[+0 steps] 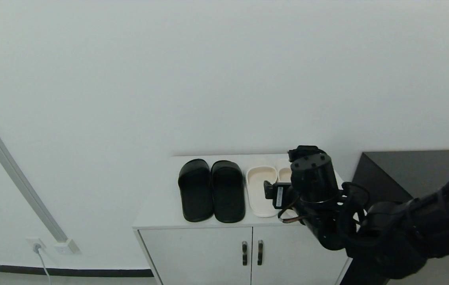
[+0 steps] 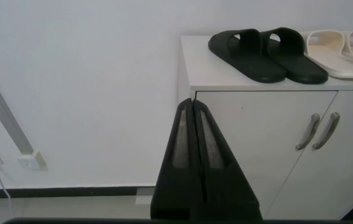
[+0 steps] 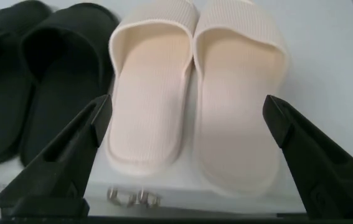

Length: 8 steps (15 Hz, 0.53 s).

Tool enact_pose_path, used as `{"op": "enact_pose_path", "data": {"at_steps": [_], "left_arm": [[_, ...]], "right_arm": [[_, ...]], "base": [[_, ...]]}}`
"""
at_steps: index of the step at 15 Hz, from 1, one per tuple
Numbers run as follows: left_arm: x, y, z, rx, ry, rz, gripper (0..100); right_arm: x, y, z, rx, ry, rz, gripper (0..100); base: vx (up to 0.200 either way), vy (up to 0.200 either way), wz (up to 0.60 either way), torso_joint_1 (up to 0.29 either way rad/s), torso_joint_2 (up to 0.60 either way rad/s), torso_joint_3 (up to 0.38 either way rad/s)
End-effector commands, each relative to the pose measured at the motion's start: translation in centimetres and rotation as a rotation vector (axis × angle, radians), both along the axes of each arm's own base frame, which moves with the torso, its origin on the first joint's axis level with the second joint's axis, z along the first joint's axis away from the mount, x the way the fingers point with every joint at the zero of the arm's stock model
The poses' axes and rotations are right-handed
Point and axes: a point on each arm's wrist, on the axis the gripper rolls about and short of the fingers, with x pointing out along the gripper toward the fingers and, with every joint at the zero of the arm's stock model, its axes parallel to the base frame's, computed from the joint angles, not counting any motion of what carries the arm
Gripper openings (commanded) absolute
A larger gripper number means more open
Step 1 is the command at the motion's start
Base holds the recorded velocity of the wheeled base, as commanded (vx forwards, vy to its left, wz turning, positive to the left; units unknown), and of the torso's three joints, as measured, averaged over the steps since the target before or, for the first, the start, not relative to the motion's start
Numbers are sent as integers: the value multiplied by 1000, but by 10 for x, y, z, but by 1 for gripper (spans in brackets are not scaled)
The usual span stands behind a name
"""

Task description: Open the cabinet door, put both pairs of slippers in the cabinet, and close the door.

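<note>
Right wrist view: ribbed cream slippers (image 3: 148, 93) beside plain black slippers (image 3: 58, 68).

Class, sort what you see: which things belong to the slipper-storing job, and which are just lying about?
Job: black slippers, cream slippers, cabinet, its door handles, open right gripper by the cream pair, shut left gripper.
Just there: wall socket, trunking, dark table.

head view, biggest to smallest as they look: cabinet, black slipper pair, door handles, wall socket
1. cabinet
2. black slipper pair
3. door handles and wall socket: too alike to rank
</note>
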Motion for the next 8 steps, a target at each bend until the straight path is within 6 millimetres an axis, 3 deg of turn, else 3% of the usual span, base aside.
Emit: {"op": "enact_pose_path", "data": {"at_steps": [1, 8], "left_arm": [[0, 0, 0, -1, 1, 0, 0], [0, 0, 0, -1, 1, 0, 0]], "right_arm": [[28, 9, -27, -34, 28, -39, 100], [90, 16, -47, -61, 0, -83, 100]], "base": [[0, 0, 0, 0, 0, 0], [0, 0, 0, 0, 0, 0]]}}
